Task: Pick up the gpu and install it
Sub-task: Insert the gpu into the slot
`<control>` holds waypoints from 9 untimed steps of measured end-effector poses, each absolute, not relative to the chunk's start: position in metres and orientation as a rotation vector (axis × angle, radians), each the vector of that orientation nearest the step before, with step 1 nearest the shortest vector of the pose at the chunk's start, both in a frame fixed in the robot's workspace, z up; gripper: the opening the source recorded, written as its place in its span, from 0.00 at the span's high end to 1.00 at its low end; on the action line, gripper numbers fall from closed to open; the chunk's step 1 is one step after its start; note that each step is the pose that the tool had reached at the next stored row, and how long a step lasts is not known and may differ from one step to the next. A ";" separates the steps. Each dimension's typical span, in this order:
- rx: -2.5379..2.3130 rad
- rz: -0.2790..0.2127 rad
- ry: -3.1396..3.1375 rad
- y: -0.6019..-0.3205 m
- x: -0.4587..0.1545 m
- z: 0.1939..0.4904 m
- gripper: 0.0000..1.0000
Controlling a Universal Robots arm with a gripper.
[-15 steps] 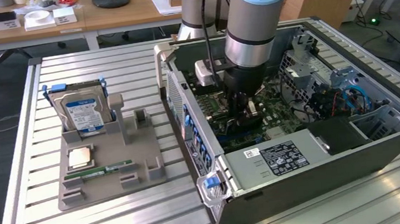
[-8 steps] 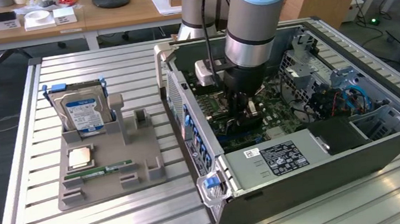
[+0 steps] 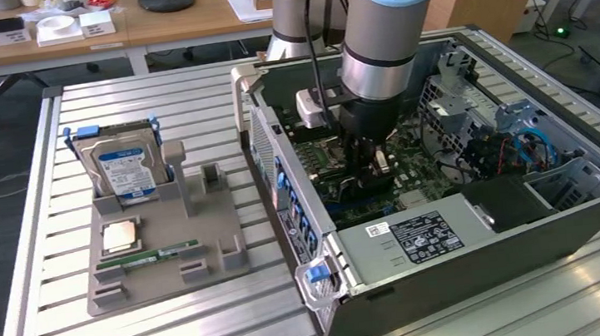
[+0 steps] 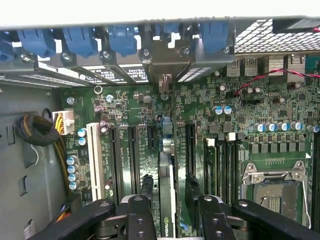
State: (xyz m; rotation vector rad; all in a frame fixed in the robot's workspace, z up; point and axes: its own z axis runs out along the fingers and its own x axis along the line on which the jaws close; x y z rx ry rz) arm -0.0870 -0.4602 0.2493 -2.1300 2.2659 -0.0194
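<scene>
The gripper (image 3: 374, 175) is lowered inside the open computer case (image 3: 573, 214) on the bench (image 3: 183, 331), its fingers (image 4: 145, 210) part open with the gpu (image 4: 166, 200) edge-on between them. The card stands upright over the motherboard (image 4: 240, 130), in line with an expansion slot, its bracket end toward the case's rear wall with the blue latches (image 4: 80, 40). On the gray holder (image 3: 165, 257) at the bench's other side, well apart, a hard drive (image 3: 127, 169) stands upright and a memory stick (image 3: 151, 255) lies flat.
</scene>
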 end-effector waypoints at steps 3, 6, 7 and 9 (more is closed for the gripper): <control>-2.129 -0.020 2.266 -0.460 -0.088 0.249 0.60; -2.129 -0.020 2.266 -0.460 -0.089 0.249 0.60; -2.129 -0.020 2.266 -0.460 -0.089 0.249 0.60; -2.129 -0.020 2.266 -0.461 -0.089 0.249 0.60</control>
